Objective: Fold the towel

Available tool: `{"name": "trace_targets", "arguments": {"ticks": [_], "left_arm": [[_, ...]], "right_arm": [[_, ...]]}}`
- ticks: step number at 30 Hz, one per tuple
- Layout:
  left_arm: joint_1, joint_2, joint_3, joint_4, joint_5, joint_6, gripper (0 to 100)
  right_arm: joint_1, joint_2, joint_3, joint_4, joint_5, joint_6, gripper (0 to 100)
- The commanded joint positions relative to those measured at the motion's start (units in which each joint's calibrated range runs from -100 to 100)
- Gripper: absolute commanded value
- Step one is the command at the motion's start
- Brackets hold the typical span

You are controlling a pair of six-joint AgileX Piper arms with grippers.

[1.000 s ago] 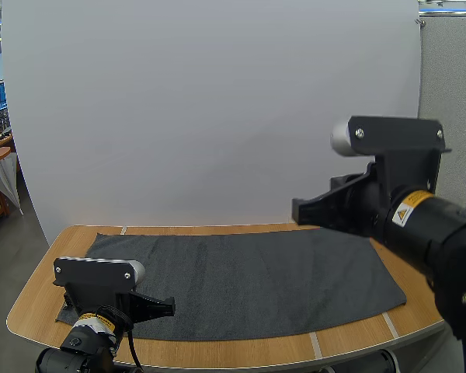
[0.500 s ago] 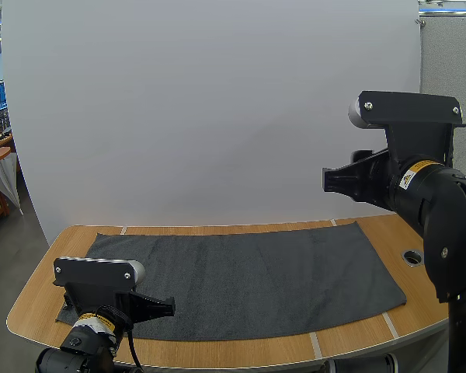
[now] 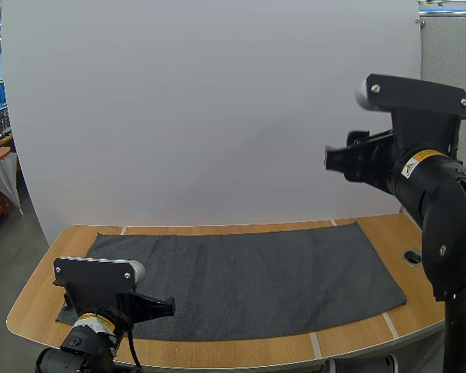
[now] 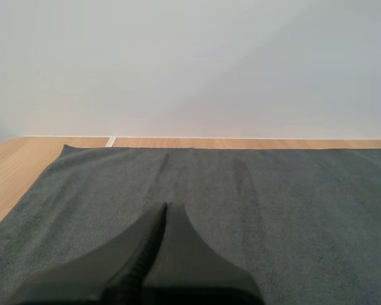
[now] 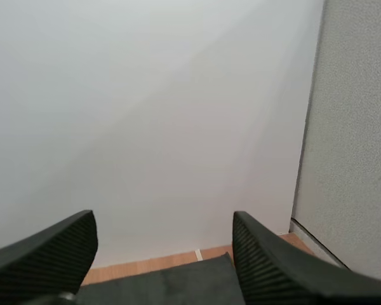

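Towel lies flat and fully spread on the table, and it has no fold yet. The left tool is low over the near left part of the towel. Its fingers are pressed together into one wedge and hold nothing. I think it stands there to be close to a corner. The right tool is high above the far right end, wide open and empty, and has been rising.
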Motion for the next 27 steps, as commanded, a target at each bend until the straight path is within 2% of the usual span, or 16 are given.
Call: {"name": "trace_targets", "arguments": {"ticks": [1,4,9,17,22,25,27], "left_arm": [[-0.17,-0.18,0.03,-0.86,-1.30,-0.27,0],[-0.17,-0.18,0.03,-0.86,-1.30,-0.27,0],[-0.17,-0.18,0.03,-0.86,-1.30,-0.27,0],[-0.17,-0.18,0.03,-0.86,-1.30,-0.27,0],[-0.17,-0.18,0.03,-0.86,-1.30,-0.27,0],[-0.17,-0.18,0.03,-0.86,-1.30,-0.27,0],[-0.17,-0.18,0.03,-0.86,-1.30,-0.27,0]], "right_arm": [[-0.04,1.65,-0.51,0.41,-2.79,3.10,100],[0.26,6.94,-0.97,0.79,-2.79,3.71,100],[0.26,21.80,-4.64,0.79,-2.79,3.71,100],[-0.41,45.78,-15.94,-3.00,-2.79,3.71,100],[-3.87,56.96,-23.17,-3.85,-3.80,3.36,100],[-6.71,63.12,-26.50,-2.36,-6.08,0.60,100],[-8.27,66.47,-28.42,1.13,-6.35,-3.60,100]]}}
